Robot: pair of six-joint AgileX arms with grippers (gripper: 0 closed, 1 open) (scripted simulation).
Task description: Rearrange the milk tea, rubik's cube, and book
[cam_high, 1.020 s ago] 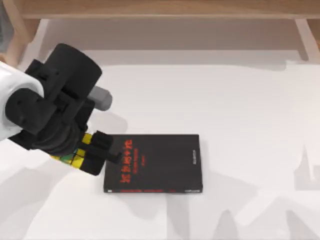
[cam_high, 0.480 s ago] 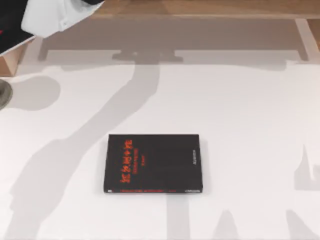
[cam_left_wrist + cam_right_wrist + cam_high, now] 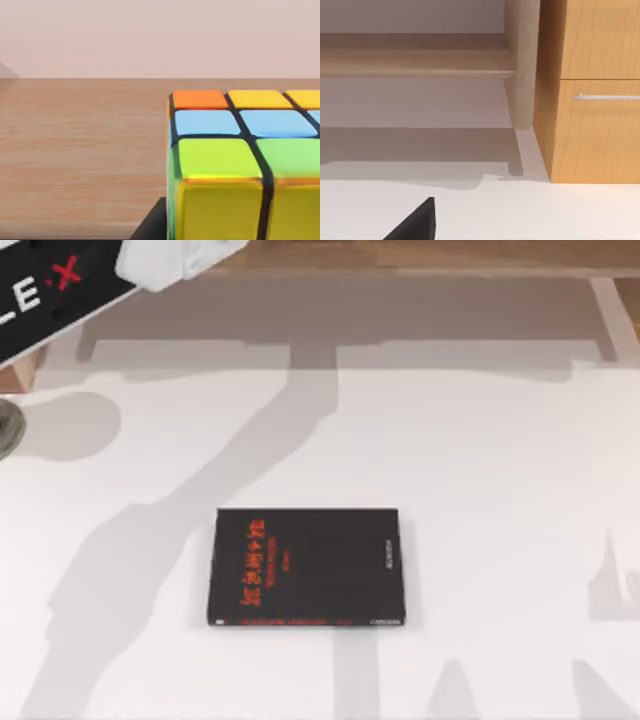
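So the rubik's cube (image 3: 235, 165) sits right up close in the left wrist view, over a wooden surface (image 3: 80, 150) with a pale wall behind; you can see an orange square and yellow ones along the far row, light blue in the next row, green nearest the edge, and yellow down the facing side; a dark bit pokes in just below the cube's corner, but I honestly can't tell whether the left jaws are clamped on the cube or apart, since the fingers themselves aren't clear.

From the top view, the left arm (image 3: 90, 280) is up in the far left corner, a black panel with white and red lettering and a white casing next to it; its long shadow runs across the white table (image 3: 500, 470) toward the near left.

A black book with red characters (image 3: 307, 566) lies flat around the middle of the table, a bit toward the near side, nothing touching it; a round greyish thing (image 3: 6, 425) peeks in at the left edge, too cut off to identify.

Right wrist view looks at a wooden cabinet with a drawer handle (image 3: 605, 96), a pale wooden leg (image 3: 522, 65) beside it and a low shelf rail; one dark finger tip (image 3: 417, 222) shows at the frame edge, so can't tell the right jaws' state either.
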